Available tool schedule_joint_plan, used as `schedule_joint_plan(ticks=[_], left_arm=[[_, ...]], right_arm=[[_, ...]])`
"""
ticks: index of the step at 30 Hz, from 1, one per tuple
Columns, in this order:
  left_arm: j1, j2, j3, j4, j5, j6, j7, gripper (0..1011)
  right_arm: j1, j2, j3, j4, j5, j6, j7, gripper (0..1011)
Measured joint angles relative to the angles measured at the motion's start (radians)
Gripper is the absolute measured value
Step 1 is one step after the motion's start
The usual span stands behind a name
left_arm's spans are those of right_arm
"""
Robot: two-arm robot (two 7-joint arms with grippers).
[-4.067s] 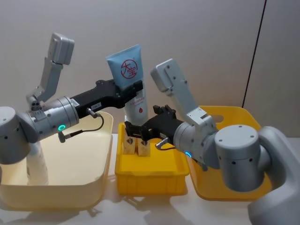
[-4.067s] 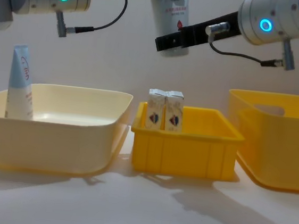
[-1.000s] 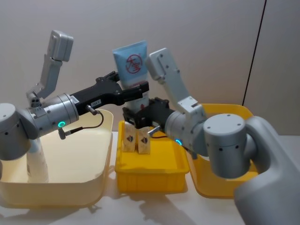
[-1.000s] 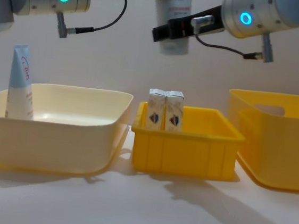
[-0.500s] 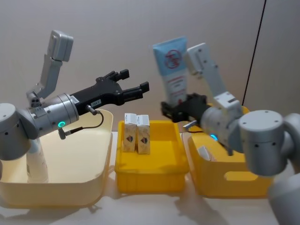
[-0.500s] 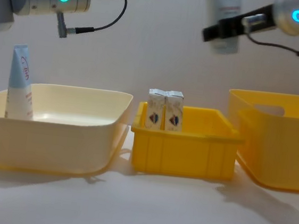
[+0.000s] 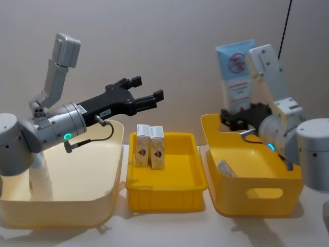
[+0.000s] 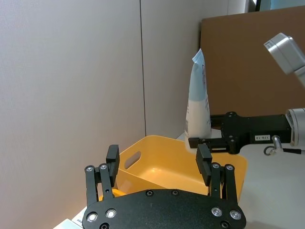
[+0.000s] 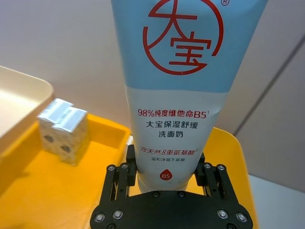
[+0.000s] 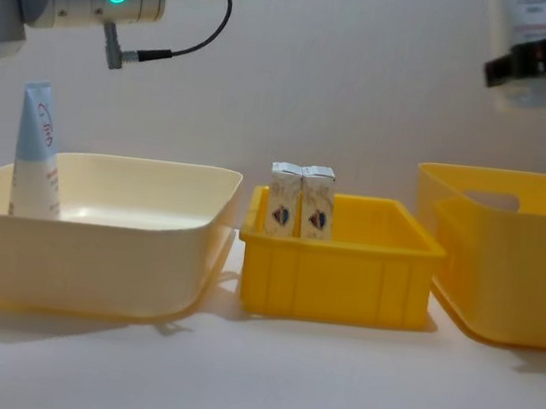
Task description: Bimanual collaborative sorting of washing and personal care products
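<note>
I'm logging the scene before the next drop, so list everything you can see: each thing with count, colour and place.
face-wash tube: 1, light blue and white with red mark, upright in the right gripper above the large yellow bin
second tube: 1, light blue and white, standing in the cream bin's left end
cartons: 2, cream, side by side in the small yellow bin
cream bin: 1, on the left
small yellow bin: 1, in the middle
large yellow bin: 1, on the right, a pale item inside
left gripper: 1, black, open, raised, its fingers above the small yellow bin
right gripper: 1, black, shut on the tube's base
</note>
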Motion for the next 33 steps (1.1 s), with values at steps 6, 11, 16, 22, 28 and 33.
schedule_joint_plan(ticks=[6,11,16,22,28,33], left_arm=[[0.000,0.000,0.000,0.000,0.000,0.000,0.000,1000],[0.000,0.000,0.000,0.000,0.000,0.000,0.000,1000],[0.000,0.000,0.000,0.000,0.000,0.000,0.000,1000],[0.000,0.000,0.000,0.000,0.000,0.000,0.000,1000],[0.000,0.000,0.000,0.000,0.000,0.000,0.000,1000],[0.000,0.000,0.000,0.000,0.000,0.000,0.000,1000]], right_arm=[[0.008,-0.008,0.035,0.022,-0.016,0.033,-0.045,666],[0.034,-0.024,0.072,0.074,-0.037,0.064,-0.100,666],[0.059,-0.036,0.096,0.124,-0.050,0.081,-0.136,666],[0.083,-0.045,0.118,0.172,-0.064,0.096,-0.171,666],[0.097,-0.050,0.130,0.200,-0.072,0.103,-0.189,666],[0.106,-0.054,0.138,0.217,-0.077,0.108,-0.201,666]])
